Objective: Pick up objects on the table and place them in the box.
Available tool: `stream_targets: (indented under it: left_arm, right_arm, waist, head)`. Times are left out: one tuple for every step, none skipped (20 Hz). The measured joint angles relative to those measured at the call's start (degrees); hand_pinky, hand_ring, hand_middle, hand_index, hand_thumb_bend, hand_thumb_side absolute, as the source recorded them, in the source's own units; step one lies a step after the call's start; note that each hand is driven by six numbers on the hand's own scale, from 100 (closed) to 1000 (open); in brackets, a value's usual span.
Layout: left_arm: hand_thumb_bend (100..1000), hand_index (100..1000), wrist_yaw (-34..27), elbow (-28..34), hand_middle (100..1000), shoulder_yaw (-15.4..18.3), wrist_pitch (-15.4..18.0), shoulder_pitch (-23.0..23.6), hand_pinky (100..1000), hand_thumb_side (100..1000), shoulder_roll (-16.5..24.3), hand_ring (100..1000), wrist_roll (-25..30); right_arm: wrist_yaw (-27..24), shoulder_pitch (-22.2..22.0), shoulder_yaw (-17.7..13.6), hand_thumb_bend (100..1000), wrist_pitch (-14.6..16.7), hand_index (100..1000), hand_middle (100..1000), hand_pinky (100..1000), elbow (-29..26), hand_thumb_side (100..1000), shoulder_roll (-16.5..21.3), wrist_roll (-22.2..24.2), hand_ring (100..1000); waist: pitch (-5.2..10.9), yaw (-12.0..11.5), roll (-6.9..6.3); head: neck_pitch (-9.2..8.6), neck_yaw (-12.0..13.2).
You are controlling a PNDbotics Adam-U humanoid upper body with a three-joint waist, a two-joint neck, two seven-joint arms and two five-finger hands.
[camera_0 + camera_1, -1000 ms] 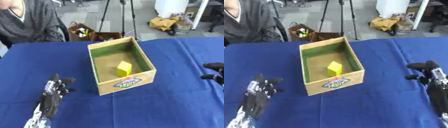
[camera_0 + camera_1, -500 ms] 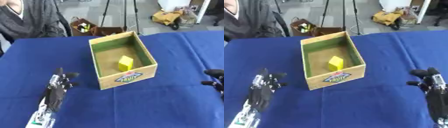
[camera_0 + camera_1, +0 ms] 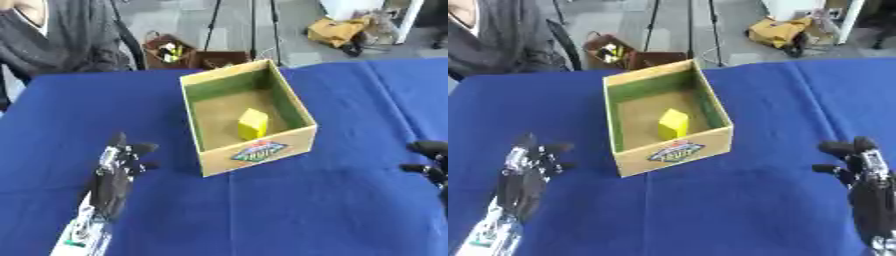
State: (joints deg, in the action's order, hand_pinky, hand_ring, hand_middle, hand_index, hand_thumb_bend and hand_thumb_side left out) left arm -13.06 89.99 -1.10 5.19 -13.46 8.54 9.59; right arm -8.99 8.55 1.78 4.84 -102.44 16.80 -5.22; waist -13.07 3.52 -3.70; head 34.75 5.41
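Left eye view. Box [image 3: 248, 118]: open wooden crate, mid-bench, toward the far edge. Yellow block [image 3: 253, 124]: inside, on the floor of the box near its front wall. Left hand [image 3: 116, 170]: near the bench's left edge, fingers relaxed and spread, empty; a second ago it sat at the same spot. Blue bench [image 3: 289, 210]: no loose object shows on it, so the task looks complete or nearly so.

Right eye view. Right hand [image 3: 863, 170]: near the right edge, fingers relaxed, empty, lower than a second ago, apparently withdrawn. Its forearm is cut off at the lower corner; the box's label is unreadable.
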Motion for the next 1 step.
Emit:
stream_targets:
  left_arm:
    - [280,652,0.0,0.0,686,0.0,0.0,0.0,732,1000,0.0,918,0.0]
  right_arm:
    - [0.0,0.0,0.0,100,0.0,675,639,631,0.0,981,0.0,0.0,825]
  waist:
    - [0.0,0.0,-0.04]
  head:
    - [0.0,0.0]
